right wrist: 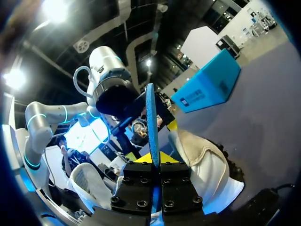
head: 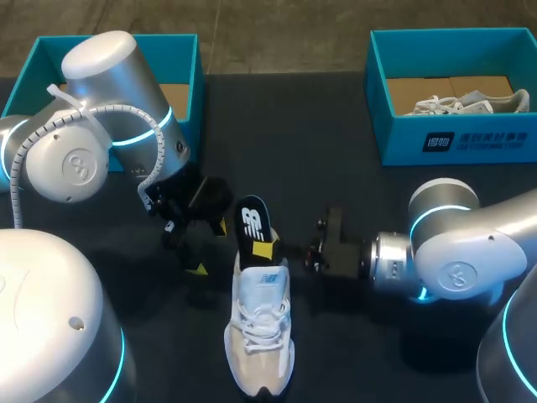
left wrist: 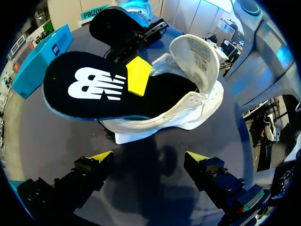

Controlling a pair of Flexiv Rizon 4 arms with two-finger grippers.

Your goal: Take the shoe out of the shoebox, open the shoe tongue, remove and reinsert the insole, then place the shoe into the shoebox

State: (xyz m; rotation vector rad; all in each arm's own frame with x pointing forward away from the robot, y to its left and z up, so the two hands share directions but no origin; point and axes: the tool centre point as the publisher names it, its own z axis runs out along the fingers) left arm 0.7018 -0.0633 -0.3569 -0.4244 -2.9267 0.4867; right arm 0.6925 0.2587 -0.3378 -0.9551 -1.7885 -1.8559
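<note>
A white shoe (head: 260, 332) lies on the dark table, toe toward the front edge. Its black insole (head: 252, 222) with a white logo sticks up out of the heel opening. My right gripper (head: 264, 249) comes in from the right and is shut on the insole's edge. In the right wrist view the insole (right wrist: 152, 117) stands edge-on between the shut fingers of the right gripper (right wrist: 154, 159), with the shoe (right wrist: 207, 165) beside it. My left gripper (head: 210, 248) hangs open just left of the insole. In its wrist view the left gripper (left wrist: 149, 157) is apart from the shoe (left wrist: 193, 101) and insole (left wrist: 89, 89).
A teal shoebox (head: 186, 80) stands at the back left, partly hidden by my left arm. A second teal box (head: 453, 138) at the back right holds another pale shoe (head: 461, 102).
</note>
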